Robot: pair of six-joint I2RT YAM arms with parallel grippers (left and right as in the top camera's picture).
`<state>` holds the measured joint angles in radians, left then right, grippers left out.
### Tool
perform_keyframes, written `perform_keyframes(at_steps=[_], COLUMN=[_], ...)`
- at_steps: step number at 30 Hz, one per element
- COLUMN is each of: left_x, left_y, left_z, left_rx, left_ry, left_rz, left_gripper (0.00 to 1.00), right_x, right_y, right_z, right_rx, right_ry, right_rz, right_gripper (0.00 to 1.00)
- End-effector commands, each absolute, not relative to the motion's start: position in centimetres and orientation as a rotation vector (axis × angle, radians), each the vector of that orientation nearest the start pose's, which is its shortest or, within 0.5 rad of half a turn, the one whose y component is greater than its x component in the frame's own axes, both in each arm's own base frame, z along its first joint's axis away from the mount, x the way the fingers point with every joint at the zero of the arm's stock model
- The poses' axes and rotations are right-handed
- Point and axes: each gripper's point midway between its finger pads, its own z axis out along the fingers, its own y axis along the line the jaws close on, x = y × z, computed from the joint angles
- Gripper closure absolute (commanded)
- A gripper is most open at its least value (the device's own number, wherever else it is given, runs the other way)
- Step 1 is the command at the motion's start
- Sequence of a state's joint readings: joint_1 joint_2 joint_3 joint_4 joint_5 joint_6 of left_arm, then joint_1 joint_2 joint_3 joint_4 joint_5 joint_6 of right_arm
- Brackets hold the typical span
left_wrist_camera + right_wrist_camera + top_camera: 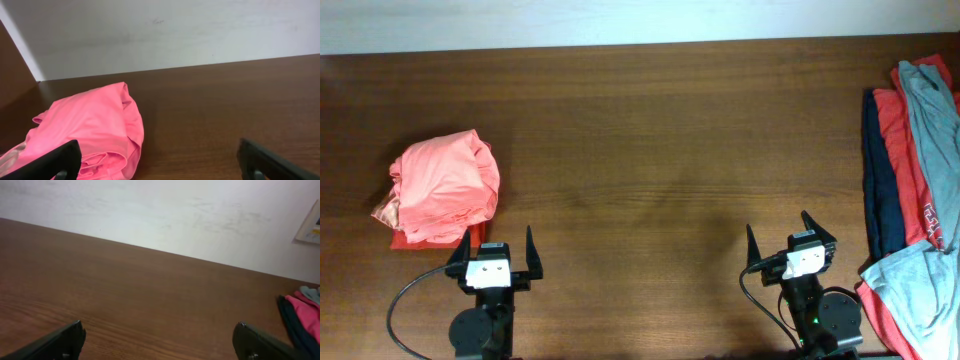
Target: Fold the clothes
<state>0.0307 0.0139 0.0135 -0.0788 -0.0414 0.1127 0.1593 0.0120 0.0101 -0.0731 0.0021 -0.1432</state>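
Note:
A coral-red T-shirt [442, 190] lies bunched in a folded heap at the table's left side; in the left wrist view the same coral-red shirt [95, 127] fills the lower left. At the right edge a pile of clothes lies spread out: a pale grey-blue shirt [935, 120], a coral-red shirt with white print [910, 170] and a navy one [882, 185]. My left gripper [496, 243] sits open near the front edge, just right of the heap. Over on the other side my right gripper [778, 228] is open too, left of the pile, with nothing between its fingers.
The brown wooden table [650, 130] stretches between the heap and the pile. A pale wall [165, 215] runs along the far edge. Both arm bases [480, 325] stand at the front edge, each with a black cable.

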Motion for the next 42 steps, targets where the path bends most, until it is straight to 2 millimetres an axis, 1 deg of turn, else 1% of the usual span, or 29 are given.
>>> perform_keyframes(at_steps=[1, 38, 42], left_x=[24.54, 24.53, 24.55], left_y=[1.54, 1.72, 1.71], left_z=[15.70, 15.74, 15.99], left_rx=[0.042, 0.034, 0.033], left_ry=[1.649, 1.648, 1.637], left_rz=[0.152, 0.161, 0.160], left_gripper=[0.01, 0.01, 0.01], right_x=[24.31, 24.31, 24.29], right_y=[3.88, 3.90, 4.01], right_z=[15.54, 15.56, 15.55], right_rx=[-0.254, -0.254, -0.219], right_ry=[1.631, 1.630, 1.636], right_rz=[0.008, 0.009, 0.052], right_gripper=[0.01, 0.01, 0.01])
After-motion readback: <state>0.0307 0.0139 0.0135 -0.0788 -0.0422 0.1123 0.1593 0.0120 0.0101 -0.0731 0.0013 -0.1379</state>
